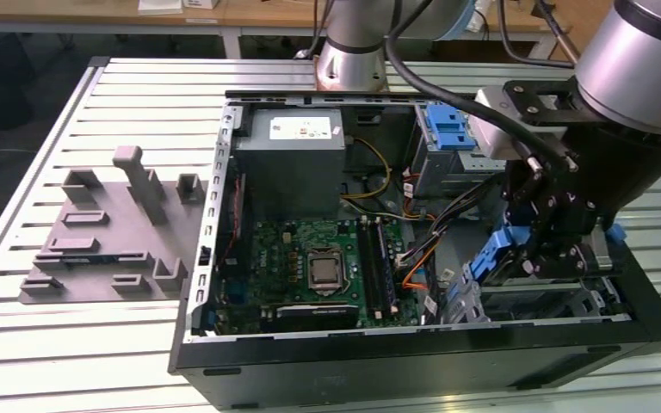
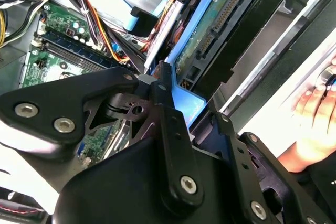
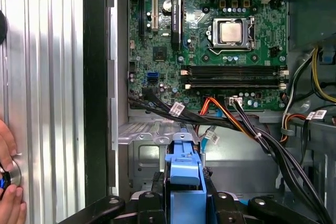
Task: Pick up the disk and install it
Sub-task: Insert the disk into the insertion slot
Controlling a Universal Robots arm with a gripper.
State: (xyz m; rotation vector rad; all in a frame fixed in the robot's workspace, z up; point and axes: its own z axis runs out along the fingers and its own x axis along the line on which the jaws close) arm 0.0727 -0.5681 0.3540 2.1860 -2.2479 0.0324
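Black end effector (image 1: pixel 540 255) clamped on blue-railed rectangular hard disk (image 3: pixel 185 179); keep rails square to metal bay (image 1: pixel 537 303), clear of black cables (image 3: pixel 254 131).

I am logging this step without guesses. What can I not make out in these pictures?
Label of the disk: exterior view, hidden behind the gripper.
Inside of the drive bay: exterior view, hidden by the gripper and disk.
A person's hand: first wrist view, cut off by the picture's edge.
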